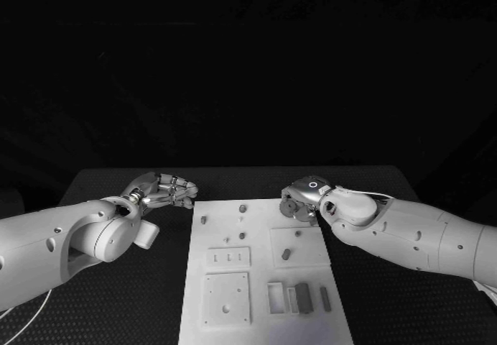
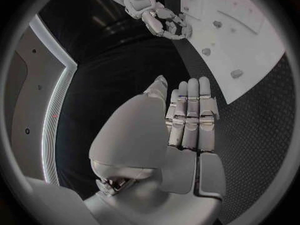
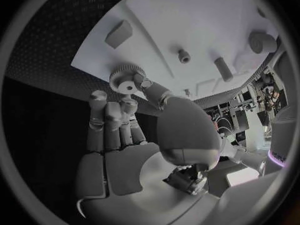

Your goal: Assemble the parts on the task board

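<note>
The white task board [image 1: 259, 316] lies in the middle of the black table. My right hand [image 1: 302, 197] is at the board's far right corner and pinches a toothed gear [image 3: 127, 79] between thumb and fingers, right at the board's edge [image 3: 94, 60]. The gear shows as a dark round shape [image 1: 291, 209] under that hand in the head view. My left hand [image 1: 166, 190] hovers over the bare table beside the board's far left corner. Its fingers [image 2: 190, 115] lie side by side and hold nothing.
Small pegs [image 1: 243, 208] [image 1: 241, 235] stand on the board's far half, and two round pegs stand on a raised square. Two screwed plates [image 1: 229, 259] [image 1: 227, 297] lie at the left. A frame [image 1: 276, 297] and grey bars [image 1: 304, 295] lie near the front right.
</note>
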`<state>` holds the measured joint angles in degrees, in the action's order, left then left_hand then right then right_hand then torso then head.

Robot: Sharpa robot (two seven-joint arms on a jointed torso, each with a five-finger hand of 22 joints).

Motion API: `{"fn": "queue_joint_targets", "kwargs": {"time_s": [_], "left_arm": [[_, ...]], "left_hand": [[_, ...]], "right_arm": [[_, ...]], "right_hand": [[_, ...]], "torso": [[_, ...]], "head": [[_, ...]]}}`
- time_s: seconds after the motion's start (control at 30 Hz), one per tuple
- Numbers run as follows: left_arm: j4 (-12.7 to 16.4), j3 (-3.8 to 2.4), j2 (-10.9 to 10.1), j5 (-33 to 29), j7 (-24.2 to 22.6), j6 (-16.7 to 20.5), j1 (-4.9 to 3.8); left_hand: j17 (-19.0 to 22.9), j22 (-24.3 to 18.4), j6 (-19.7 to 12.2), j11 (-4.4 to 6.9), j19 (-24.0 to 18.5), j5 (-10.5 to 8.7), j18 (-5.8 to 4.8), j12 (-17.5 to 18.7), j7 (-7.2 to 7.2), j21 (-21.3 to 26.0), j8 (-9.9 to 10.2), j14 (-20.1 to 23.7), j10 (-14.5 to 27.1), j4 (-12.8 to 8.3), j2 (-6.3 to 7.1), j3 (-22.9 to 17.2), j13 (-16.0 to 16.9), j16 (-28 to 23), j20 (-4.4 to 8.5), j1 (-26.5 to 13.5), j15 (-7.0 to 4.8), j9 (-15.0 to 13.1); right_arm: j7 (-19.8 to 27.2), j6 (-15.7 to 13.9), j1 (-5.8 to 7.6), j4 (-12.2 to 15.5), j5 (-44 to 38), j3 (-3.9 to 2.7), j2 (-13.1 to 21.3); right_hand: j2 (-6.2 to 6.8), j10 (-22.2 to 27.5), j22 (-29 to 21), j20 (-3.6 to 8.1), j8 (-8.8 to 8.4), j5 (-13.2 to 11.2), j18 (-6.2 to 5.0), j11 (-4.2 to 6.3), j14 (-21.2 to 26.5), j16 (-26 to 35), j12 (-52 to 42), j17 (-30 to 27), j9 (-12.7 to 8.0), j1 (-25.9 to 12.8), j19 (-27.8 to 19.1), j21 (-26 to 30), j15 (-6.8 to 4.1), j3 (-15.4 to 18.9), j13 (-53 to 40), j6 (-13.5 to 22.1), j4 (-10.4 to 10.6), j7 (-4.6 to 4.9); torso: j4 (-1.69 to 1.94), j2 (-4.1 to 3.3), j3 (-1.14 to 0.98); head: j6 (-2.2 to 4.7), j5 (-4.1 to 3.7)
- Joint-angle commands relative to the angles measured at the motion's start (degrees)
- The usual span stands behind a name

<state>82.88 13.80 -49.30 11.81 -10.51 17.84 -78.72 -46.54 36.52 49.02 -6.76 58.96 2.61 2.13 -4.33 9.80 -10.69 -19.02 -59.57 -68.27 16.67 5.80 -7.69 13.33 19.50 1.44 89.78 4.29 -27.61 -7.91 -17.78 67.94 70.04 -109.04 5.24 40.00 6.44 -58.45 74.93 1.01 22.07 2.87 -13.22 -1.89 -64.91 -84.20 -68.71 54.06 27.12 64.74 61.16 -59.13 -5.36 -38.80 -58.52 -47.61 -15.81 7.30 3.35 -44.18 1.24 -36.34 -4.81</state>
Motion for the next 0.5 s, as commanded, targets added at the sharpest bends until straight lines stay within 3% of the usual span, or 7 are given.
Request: {"fn": "queue_joint_targets", "kwargs": {"time_s": [0.03,0.17,0.5], "left_arm": [[0.23,-0.04,-0.01,-0.01,-0.09,0.16,-0.07],[0.17,-0.04,0.03,0.06,-0.13,0.11,-0.07],[0.19,-0.04,0.02,0.1,-0.19,0.12,-0.07]], "left_hand": [[-0.07,0.06,-0.25,-0.08,0.26,0.23,0.33,0.33,0.26,0.19,0.2,-0.37,0.34,-0.17,0.21,0.21,0.09,-0.34,0.02,-0.27,-0.04,-0.06],[-0.09,0.07,-0.25,-0.09,0.26,0.23,0.31,0.34,0.26,0.21,0.21,-0.38,0.34,-0.15,0.22,0.23,0.1,-0.36,0.0,-0.29,-0.03,-0.07],[-0.13,0.08,-0.26,-0.1,0.25,0.23,0.3,0.34,0.27,0.23,0.23,-0.38,0.36,-0.12,0.24,0.26,0.12,-0.4,-0.01,-0.33,-0.03,-0.08]], "right_arm": [[-3.12,-1.87,0.0,1.96,-3.29,-0.27,0.06],[-3.93,-2.79,0.0,4.85,-4.35,-0.77,0.07],[-3.9,-2.73,-0.01,8.42,-5.29,-0.82,-2.25]], "right_hand": [[0.36,2.27,0.78,0.15,-0.2,0.01,-1.78,2.07,-0.79,-0.38,-0.29,-0.13,-0.09,-0.31,0.74,-0.33,-0.52,-0.01,0.12,-10.38,0.51,-1.34],[1.07,2.13,0.71,0.29,-0.37,0.02,-1.78,2.1,-0.96,-0.37,-0.23,-0.27,-0.07,-0.54,0.98,-0.3,-0.59,-0.17,0.32,-10.34,1.01,-1.36],[2.05,1.99,0.62,0.46,-0.67,0.02,-1.78,2.13,-1.12,-0.36,-0.17,-0.47,-0.04,-0.62,1.22,-0.19,-0.65,-0.48,0.55,-10.24,1.74,-1.36]], "torso": [[-0.07,-0.08,-0.04],[-0.05,-0.06,-0.04],[-0.03,-0.02,0.04]], "head": [[0.22,-0.32],[0.26,-0.05],[0.04,0.51]]}}
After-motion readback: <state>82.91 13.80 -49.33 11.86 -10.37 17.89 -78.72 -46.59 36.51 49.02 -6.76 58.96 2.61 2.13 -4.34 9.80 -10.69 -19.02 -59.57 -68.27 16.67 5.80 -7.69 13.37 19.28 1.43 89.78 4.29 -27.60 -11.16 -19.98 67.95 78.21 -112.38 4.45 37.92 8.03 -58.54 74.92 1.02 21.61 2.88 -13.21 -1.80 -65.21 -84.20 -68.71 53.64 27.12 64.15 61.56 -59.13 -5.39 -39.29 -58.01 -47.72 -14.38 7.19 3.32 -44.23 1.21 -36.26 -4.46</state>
